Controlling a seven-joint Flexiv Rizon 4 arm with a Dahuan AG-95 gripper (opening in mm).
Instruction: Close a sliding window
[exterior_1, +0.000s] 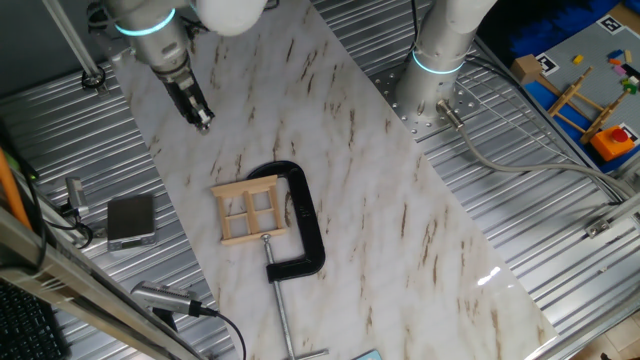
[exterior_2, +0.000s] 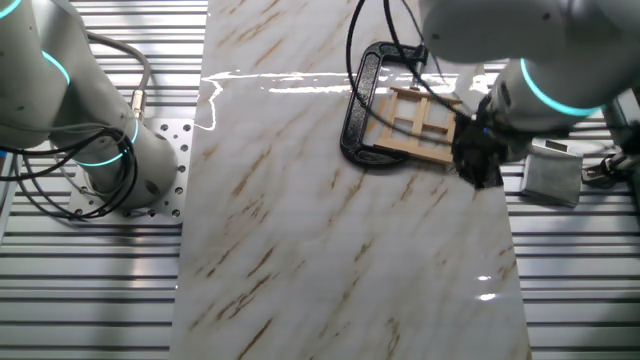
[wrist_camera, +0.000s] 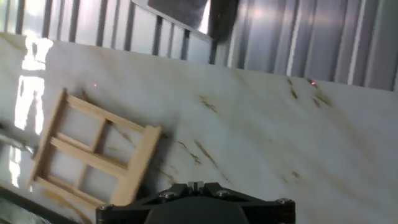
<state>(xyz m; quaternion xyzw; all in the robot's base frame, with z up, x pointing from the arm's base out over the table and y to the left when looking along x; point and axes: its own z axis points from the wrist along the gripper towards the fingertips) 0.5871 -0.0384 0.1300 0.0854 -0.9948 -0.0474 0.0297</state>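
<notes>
Near the middle of the marble desk lies the window (exterior_1: 250, 211), a small wooden frame with four panes, flat on the surface and held by the black clamp (exterior_1: 300, 222), whose C wraps one side while its screw runs toward the desk's near edge. Beyond it, toward the far left corner in one fixed view, the gripper (exterior_1: 203, 120) hangs above the marble, apart from the window and touching nothing. Its fingers look close together and empty, though the tips are small and the hand view shows only the black gripper body, so how far open they stand cannot be told for sure. The step in hand seems to be the approach. Next, the arm would need to come down beside the sash and push it shut along its frame.
</notes>
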